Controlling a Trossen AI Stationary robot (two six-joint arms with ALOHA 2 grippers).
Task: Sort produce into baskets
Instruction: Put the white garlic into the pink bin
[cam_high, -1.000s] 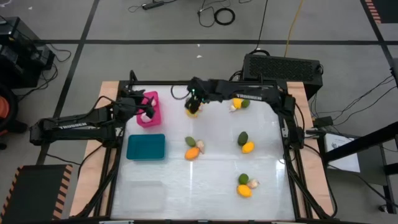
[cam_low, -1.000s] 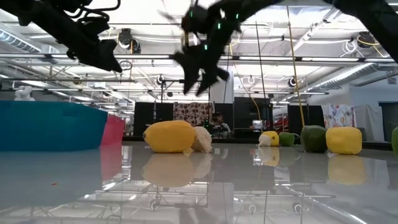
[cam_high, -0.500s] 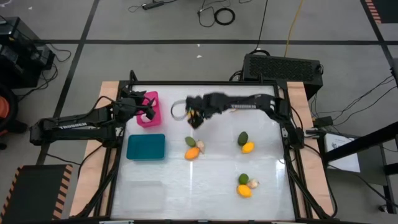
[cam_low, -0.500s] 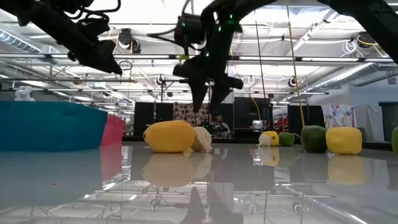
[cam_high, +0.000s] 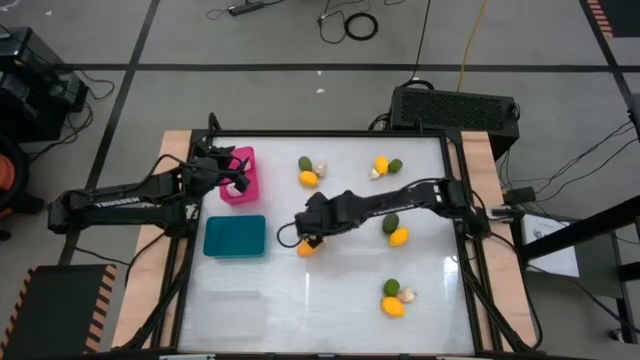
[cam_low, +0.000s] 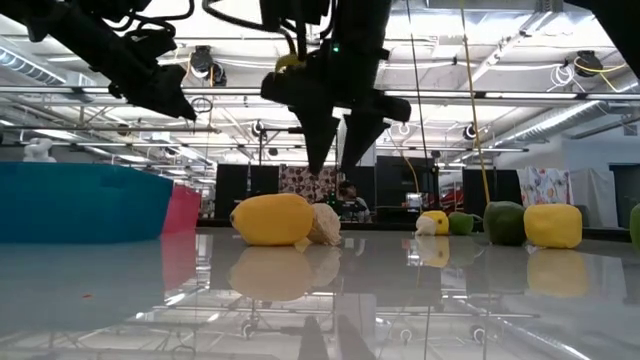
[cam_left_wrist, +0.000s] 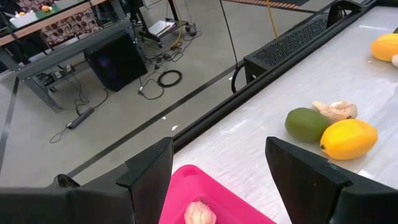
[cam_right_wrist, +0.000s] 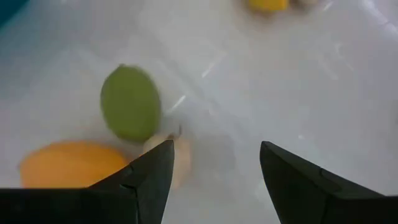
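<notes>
The pink basket (cam_high: 241, 176) holds two pale bulbs (cam_left_wrist: 198, 214) beneath the open left end effector (cam_left_wrist: 217, 180), the teal basket (cam_high: 235, 236) shows no contents, and the open right end effector (cam_high: 311, 232) hovers over tabletop (cam_high: 330, 300) produce (cam_right_wrist: 130, 111).

One word to read here: "TROSSEN" in white capitals along the left arm (cam_high: 122, 200), at the left of the high view. The right arm (cam_high: 405, 195), stretched across the middle of the table (cam_high: 330, 300), shows no lettering that can be made out. Nothing legible on the black box (cam_high: 455, 108) at the top of the high view, and the banners (cam_low: 545, 185) far back in the low view are too small to read.
</notes>
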